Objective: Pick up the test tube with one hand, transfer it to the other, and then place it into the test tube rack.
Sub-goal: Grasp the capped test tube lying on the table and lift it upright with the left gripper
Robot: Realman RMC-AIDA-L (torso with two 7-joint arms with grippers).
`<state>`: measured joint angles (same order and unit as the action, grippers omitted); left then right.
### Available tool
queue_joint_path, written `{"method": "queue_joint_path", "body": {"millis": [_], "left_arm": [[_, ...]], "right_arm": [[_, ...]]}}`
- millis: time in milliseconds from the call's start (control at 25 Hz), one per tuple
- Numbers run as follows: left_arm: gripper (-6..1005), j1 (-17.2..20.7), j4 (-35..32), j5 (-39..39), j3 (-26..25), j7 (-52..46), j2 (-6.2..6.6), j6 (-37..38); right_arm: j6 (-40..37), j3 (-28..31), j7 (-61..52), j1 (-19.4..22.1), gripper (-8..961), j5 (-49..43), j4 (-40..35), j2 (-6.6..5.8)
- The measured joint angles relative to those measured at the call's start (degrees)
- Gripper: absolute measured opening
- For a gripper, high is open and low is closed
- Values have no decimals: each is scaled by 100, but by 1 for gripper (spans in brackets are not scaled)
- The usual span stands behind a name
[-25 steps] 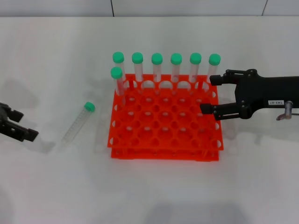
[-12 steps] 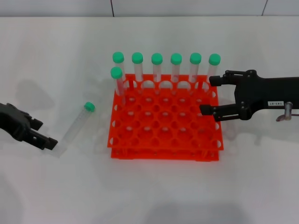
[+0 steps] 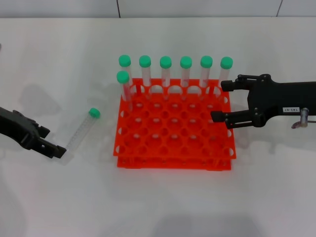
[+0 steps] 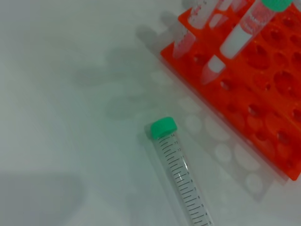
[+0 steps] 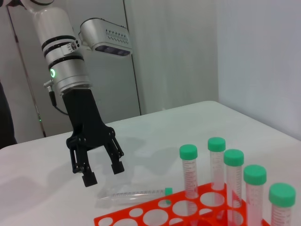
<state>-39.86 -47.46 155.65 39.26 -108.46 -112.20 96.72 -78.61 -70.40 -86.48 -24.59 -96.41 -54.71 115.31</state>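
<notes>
Take the test tube rack (image 3: 174, 129) as your landmark: the test tube (image 3: 81, 131) lies flat on the white table (image 3: 59, 59) a short way off the rack's left side, not touching it. Its long axis runs on a diagonal, with the green cap (image 3: 94, 113) at the end farther from you and nearer the rack, and the clear tapered tip pointing toward you and away from the rack. In the left wrist view you see the same tube (image 4: 181, 174) with its printed graduation marks facing up and its cap (image 4: 163, 128) pointing roughly toward the rack's corner (image 4: 244, 75).

Your left gripper (image 3: 48, 143) is further out from the rack than the tube, low over the table, with its fingertips right beside the tube's tip end. From the right wrist view you can see this gripper (image 5: 102, 172) hanging above the table just behind the lying tube (image 5: 134, 193), its two fingers spread apart and nothing between them.

Your right gripper (image 3: 220, 100) sits at the rack's right edge, reaching in over the right-hand columns, fingers spread wide and empty, the white label (image 3: 292, 108) showing on its side.

Seven other green-capped tubes (image 3: 166, 74) stand upright in the rack: six along the far row and one in the second row at the left end.
</notes>
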Motion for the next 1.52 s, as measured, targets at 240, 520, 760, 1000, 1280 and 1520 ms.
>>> {"method": "queue_joint_path", "body": {"millis": [240,520,760,1000,1280,1520], "left_arm": [[779,-21,74,-16,2,0,-3,-104],[771,-50,156,-23,3,0,-41,-266],[763,-76,255,-18,3,3,-51,-371],[756,-75,255,-17,3,2,-64,-407],[747,-92,255,-16,2,0,-111,-460],[717,-162,254,-17,4,17,-192,-500]], "right_arm": [[-5,0,38,13,858,0,0,0],[-9,13,71,18,858,0,34,0],[-7,18,71,18,858,1,39,0],[-5,18,71,30,858,5,31,0],[7,18,72,27,857,9,39,1],[7,34,84,29,857,9,40,0]]}}
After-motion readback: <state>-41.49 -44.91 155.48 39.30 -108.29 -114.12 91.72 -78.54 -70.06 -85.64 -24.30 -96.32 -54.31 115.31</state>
